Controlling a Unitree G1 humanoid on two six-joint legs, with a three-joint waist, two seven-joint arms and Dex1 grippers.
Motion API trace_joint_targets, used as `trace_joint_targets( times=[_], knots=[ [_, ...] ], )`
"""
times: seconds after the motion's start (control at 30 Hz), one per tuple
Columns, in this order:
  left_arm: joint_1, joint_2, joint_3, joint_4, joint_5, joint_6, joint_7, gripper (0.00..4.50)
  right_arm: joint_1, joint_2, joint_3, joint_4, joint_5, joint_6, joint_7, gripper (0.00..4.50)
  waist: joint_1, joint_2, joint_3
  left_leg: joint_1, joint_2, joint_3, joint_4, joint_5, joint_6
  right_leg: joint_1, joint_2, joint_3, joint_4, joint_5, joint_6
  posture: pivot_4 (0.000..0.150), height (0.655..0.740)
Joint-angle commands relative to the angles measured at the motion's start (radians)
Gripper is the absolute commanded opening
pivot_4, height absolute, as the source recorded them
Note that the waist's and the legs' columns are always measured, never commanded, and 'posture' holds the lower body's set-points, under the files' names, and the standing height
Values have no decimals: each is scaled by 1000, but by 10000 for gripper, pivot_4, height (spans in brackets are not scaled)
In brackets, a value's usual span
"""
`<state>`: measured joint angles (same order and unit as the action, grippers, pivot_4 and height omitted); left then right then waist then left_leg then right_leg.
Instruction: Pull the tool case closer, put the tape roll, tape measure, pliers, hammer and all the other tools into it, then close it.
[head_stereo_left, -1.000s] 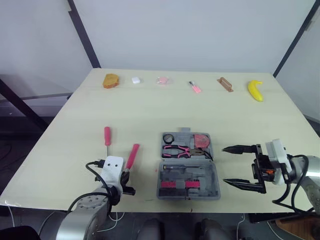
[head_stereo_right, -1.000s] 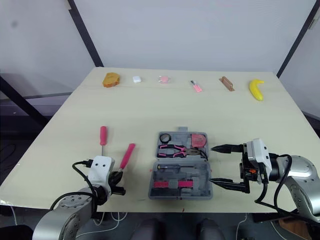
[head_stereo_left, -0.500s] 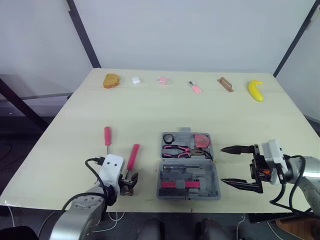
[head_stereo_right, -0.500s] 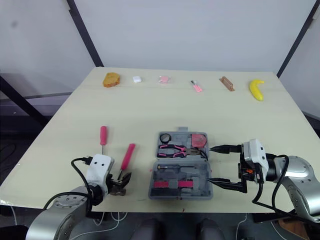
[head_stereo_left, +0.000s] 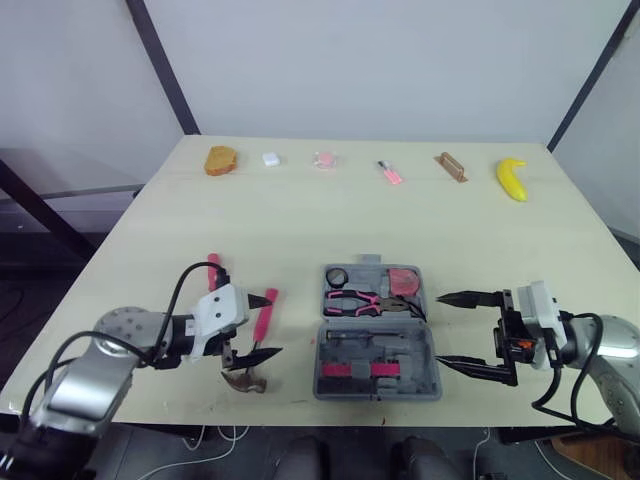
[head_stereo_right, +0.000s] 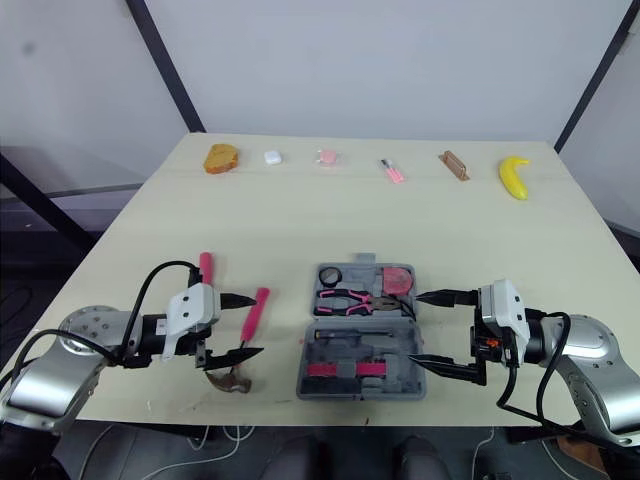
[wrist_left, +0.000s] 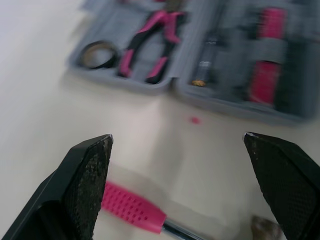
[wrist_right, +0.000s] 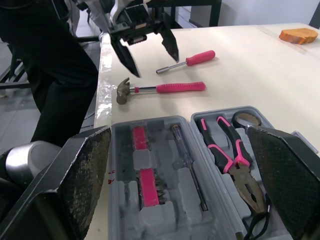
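At the table's (head_stereo_left: 300, 225) front edge lies the hammer (wrist_right: 180, 87), with the left gripper (head_stereo_left: 277, 323) spread wide over its handle. The open tool case (head_stereo_left: 378, 350) sits at centre. The right gripper (head_stereo_left: 440, 328), fingers apart, hovers just right of it. Broad tabletop reaches the far row of small objects (head_stereo_left: 324, 160).

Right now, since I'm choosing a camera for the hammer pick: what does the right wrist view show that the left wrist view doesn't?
Right wrist view's extras: the hammer end to end, the loose screwdriver. Left wrist view's extra: no new tool, just the hammer's handle framed by the open left gripper. Shared: the open tool case holding pliers and tape roll, that pink handle.
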<state>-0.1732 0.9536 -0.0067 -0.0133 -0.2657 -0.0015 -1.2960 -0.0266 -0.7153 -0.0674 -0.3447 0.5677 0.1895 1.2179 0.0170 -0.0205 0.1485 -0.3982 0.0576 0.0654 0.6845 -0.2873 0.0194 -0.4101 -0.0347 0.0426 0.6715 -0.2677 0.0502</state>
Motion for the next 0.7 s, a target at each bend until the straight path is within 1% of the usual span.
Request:
trace_joint_targets(
  times=[0.03,0.07,0.13,0.2,0.27,0.33,0.4,0.47,0.6,0.7],
  knots=[
    [-142,14,-39,198,14,-226,-198,44398,-7,1,-15,-19,7,-17,-5,45000,0,0,0,0,0,0,0,0,0,0,0,0,0,0,0,1500,7400],
    [-200,14,-69,266,28,-292,-257,44398,-6,1,-16,-18,6,-20,-6,45000,-1,0,0,0,0,1,0,0,0,0,0,0,0,0,0,1500,7400],
    [-293,68,-198,366,49,-443,-312,44398,-3,3,-17,-18,5,-24,-8,45000,-2,0,0,0,0,1,1,0,0,0,0,1,0,0,0,1500,7400],
    [-357,101,-295,435,49,-538,-318,44398,-3,5,-17,-19,4,-25,-11,45000,-6,0,0,0,0,2,1,0,0,0,0,1,0,0,0,1500,7400],
    [-437,137,-434,479,28,-607,-318,44398,2,12,-16,-28,0,-28,-24,45000,-7,0,0,0,0,2,1,0,0,0,1,3,0,0,0,1500,7400],
    [-532,154,-583,523,36,-702,-318,44398,15,23,-18,-37,-1,-31,-40,45000,-2,-1,1,-1,0,2,1,0,0,0,1,2,0,0,1,1500,7400],
    [-662,128,-736,598,75,-844,-318,44398,38,28,-13,-56,-1,-29,-50,45000,3,-2,1,-1,0,1,1,0,0,0,1,1,0,0,1,1500,7400],
    [-750,105,-837,665,92,-942,-318,44398,49,28,-10,-66,-1,-28,-54,45000,7,-2,2,-1,0,1,2,0,0,0,1,2,0,0,1,1500,7400],
    [-876,25,-972,806,142,-1117,-318,44398,43,23,-13,-61,4,-27,-54,45000,0,-2,2,-1,0,2,3,0,0,0,1,3,0,1,1,1500,7400],
    [-933,-37,-1033,905,200,-1243,-318,44398,44,12,-24,-61,19,-23,-39,45000,-5,-3,2,-1,0,2,2,0,0,0,1,3,0,1,1,1500,7400]
  ],
)
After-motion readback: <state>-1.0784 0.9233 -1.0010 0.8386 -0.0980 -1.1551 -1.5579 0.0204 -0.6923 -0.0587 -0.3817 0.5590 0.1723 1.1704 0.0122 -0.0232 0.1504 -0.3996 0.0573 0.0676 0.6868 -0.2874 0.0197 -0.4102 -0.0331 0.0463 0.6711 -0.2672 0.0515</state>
